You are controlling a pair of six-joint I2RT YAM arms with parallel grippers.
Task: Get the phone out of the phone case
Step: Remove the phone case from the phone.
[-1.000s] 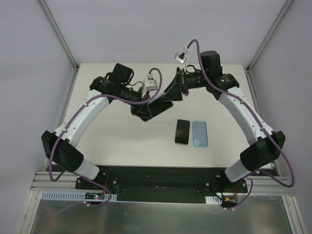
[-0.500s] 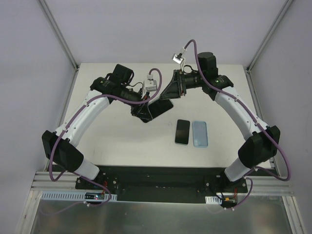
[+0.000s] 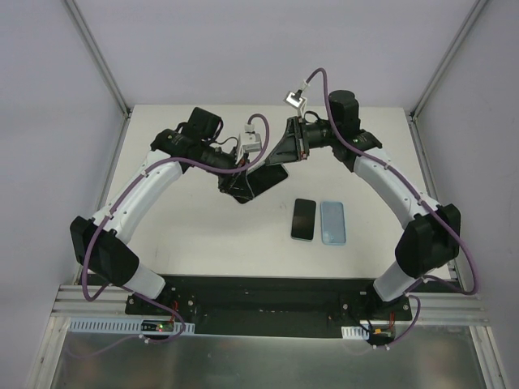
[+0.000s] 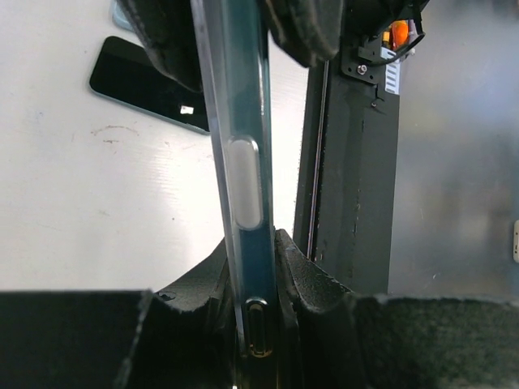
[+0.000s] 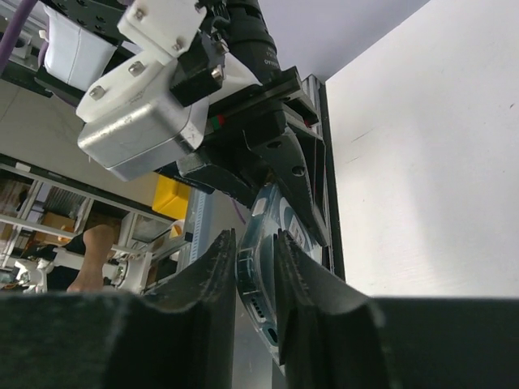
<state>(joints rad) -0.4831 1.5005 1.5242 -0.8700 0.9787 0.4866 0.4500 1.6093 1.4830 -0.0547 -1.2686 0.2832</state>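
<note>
A dark phone in a translucent blue-tinted phone case (image 3: 266,178) hangs tilted above the middle of the table, held between both arms. My left gripper (image 3: 243,186) is shut on its lower end; in the left wrist view the phone case's edge (image 4: 243,162) rises straight from between the fingers (image 4: 308,279). My right gripper (image 3: 281,164) grips the upper end. In the right wrist view its two fingers (image 5: 296,271) sit against both faces of the phone case's corner (image 5: 258,267). The left gripper's fingers (image 5: 288,174) show just behind.
A bare black phone (image 3: 304,219) and a light blue case (image 3: 332,222) lie flat side by side on the white table (image 3: 178,227), right of centre. The black phone (image 4: 146,85) also shows below the held one. Frame posts stand at the table's back corners.
The right gripper's jaws have closed onto the upper end of the cased phone, and the right arm has shifted slightly left. The left arm and the phone have stayed put.
</note>
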